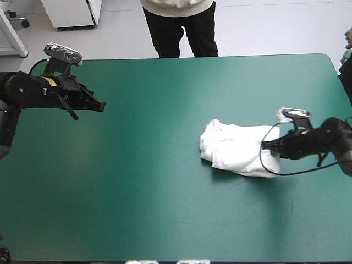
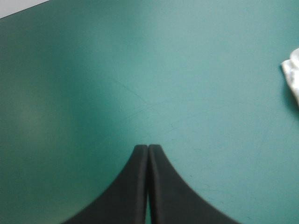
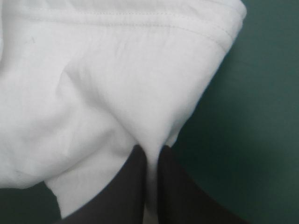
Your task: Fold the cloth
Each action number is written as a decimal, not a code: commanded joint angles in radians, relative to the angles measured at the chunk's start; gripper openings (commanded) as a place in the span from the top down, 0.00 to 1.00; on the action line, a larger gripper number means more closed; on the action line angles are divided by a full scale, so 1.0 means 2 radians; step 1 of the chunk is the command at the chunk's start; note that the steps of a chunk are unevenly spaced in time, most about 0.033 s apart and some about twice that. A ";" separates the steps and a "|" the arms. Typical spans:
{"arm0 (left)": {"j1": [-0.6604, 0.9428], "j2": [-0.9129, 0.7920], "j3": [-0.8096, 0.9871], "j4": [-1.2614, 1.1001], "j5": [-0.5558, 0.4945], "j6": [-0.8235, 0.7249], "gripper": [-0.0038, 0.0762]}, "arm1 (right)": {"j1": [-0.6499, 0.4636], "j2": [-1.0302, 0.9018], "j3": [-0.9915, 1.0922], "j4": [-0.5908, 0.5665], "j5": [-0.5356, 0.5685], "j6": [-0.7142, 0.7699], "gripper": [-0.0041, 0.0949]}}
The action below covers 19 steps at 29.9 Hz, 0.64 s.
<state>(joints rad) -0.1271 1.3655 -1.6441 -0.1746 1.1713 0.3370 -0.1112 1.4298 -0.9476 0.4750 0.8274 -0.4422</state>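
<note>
My right arm (image 1: 324,140) stretches low from the desk's (image 1: 165,192) right edge, right claw (image 1: 265,146) clamped on the bundled T-shirt (image 1: 236,148); left claw (image 1: 102,105), closed, hovers far-left.

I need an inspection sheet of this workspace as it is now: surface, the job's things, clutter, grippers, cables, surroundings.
surface: teal-green cover, flat, with faint scratches under the left arm.
job's things: white T-shirt, a rumpled bundle on the table's right half.
clutter: nothing seen.
grippers: left gripper shut, empty, over bare cover, apart from the T-shirt; right gripper shut on the T-shirt at its right edge.
cables: nothing seen beyond the robot's own.
surroundings: a person standing beyond the far edge, a white cabinet at the far left.
</note>
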 commanded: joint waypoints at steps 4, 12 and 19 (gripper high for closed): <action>0.001 -0.015 -0.014 -0.009 -0.023 -0.004 0.96 | -0.124 -0.094 0.034 -0.087 -0.020 0.064 0.96; 0.001 -0.015 -0.014 -0.009 -0.032 -0.004 0.96 | -0.153 -0.101 0.038 -0.141 -0.053 0.103 0.90; 0.001 -0.023 -0.014 -0.005 -0.034 -0.014 0.96 | -0.153 -0.113 0.038 -0.086 -0.053 0.077 0.33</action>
<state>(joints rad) -0.1271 1.3643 -1.6441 -0.1716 1.1633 0.3297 -0.4105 1.2506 -0.8476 0.2178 0.7598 -0.2437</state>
